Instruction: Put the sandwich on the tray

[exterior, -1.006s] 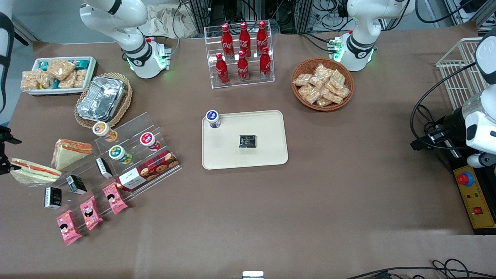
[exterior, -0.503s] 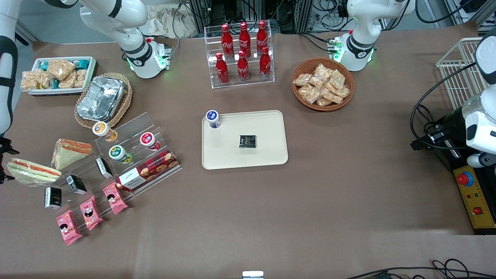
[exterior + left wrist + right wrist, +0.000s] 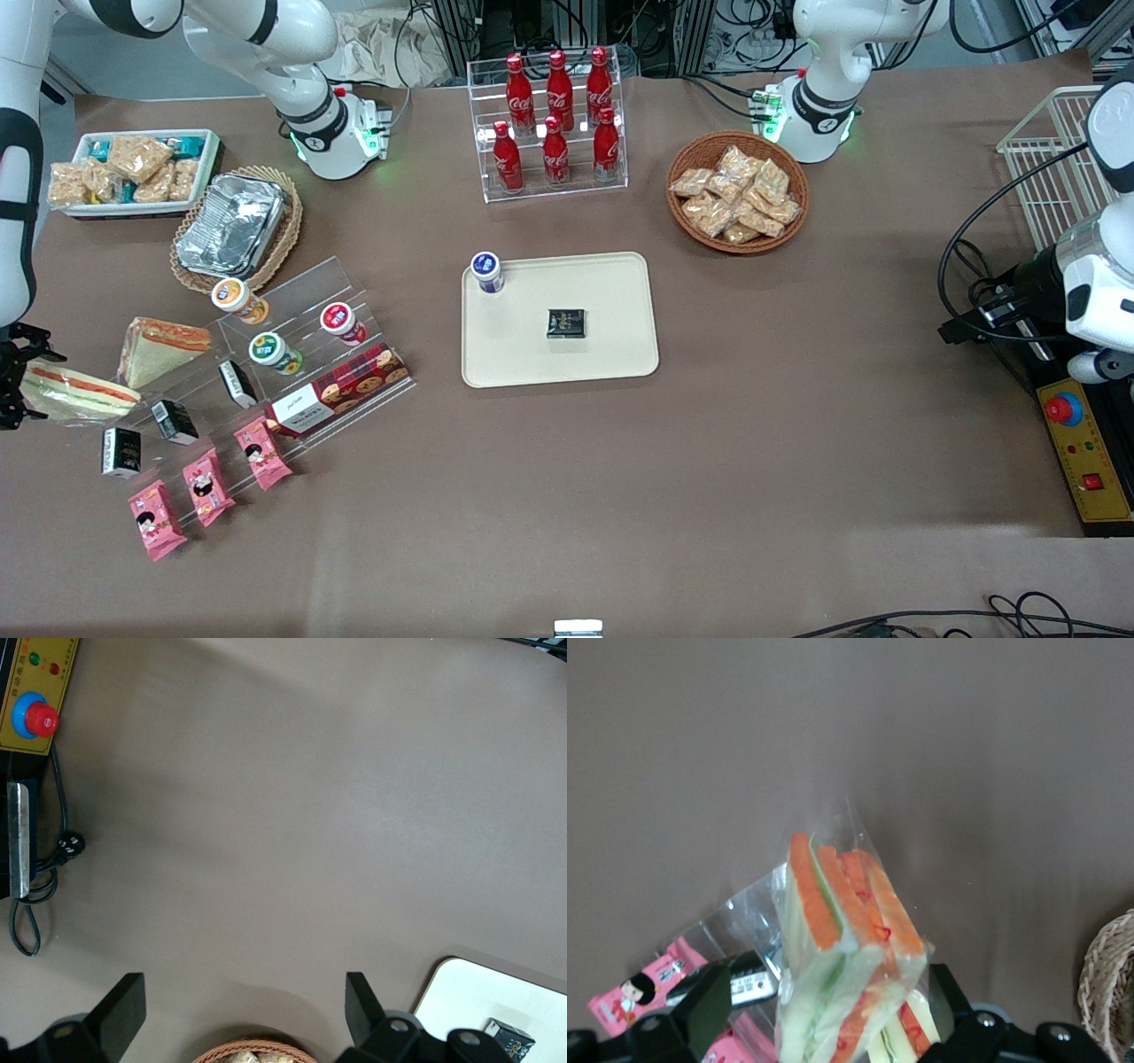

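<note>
Glossy clear film wraps the sandwich point(image 3: 846, 974); tablecloth point(image 3: 709, 461) matt.

1. The table point(image 3: 709, 496) is lit evenly and brightly from above; only short, soft shadows are cast.
2. Glare is seen on the foil trays point(image 3: 232, 221) and small glints on the acrylic rack point(image 3: 611, 182).
3. In the right wrist view, the sandwich point(image 3: 842, 939) seen between the open fingers is rendered fairly sharp, with sheen on its wrap; the fingers point(image 3: 713, 997) are left dark.
4. In the front view, the gripper point(image 3: 11, 390) is cut off by the frame edge at the working arm's end.
</note>
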